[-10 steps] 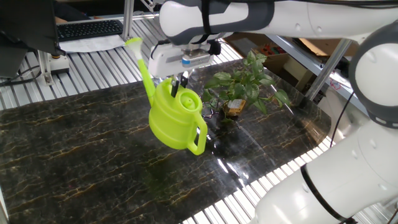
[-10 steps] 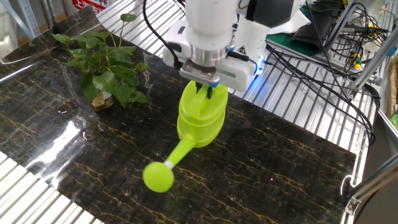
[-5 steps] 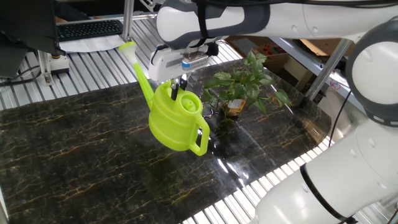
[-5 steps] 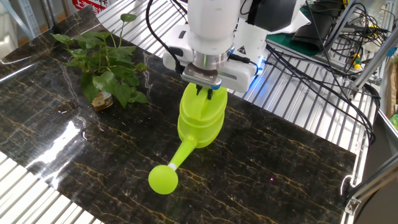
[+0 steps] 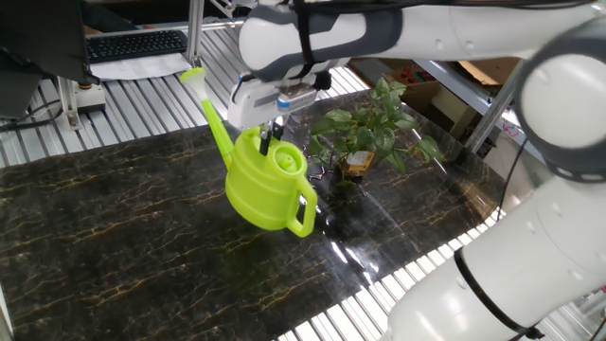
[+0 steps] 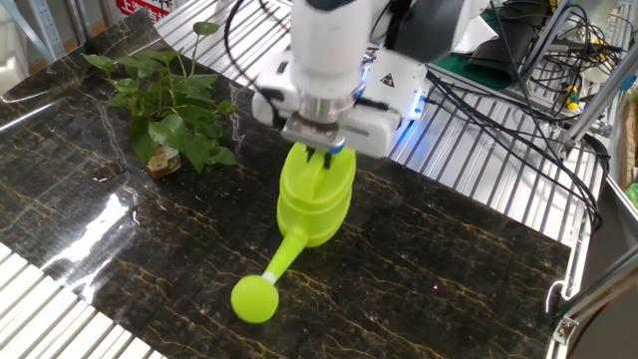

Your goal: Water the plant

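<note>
A lime-green watering can (image 5: 268, 183) hangs above the dark marble table (image 5: 114, 227), clamped at its top rim by the gripper (image 5: 270, 129) — together they fill the middle of the surface. The can's long spout (image 6: 274, 269) reaches out away from the plant, ending in a round rose (image 6: 254, 298) near the table's edge. The plant (image 6: 164, 105) stands near a corner, its stems sprawling wide, a short gap between its nearest leaves and the can. Bare marble lies open on the far side of the can (image 6: 469, 249) — nothing stands there. Cables (image 6: 518, 110) crowd the metal slats beyond the table.
</note>
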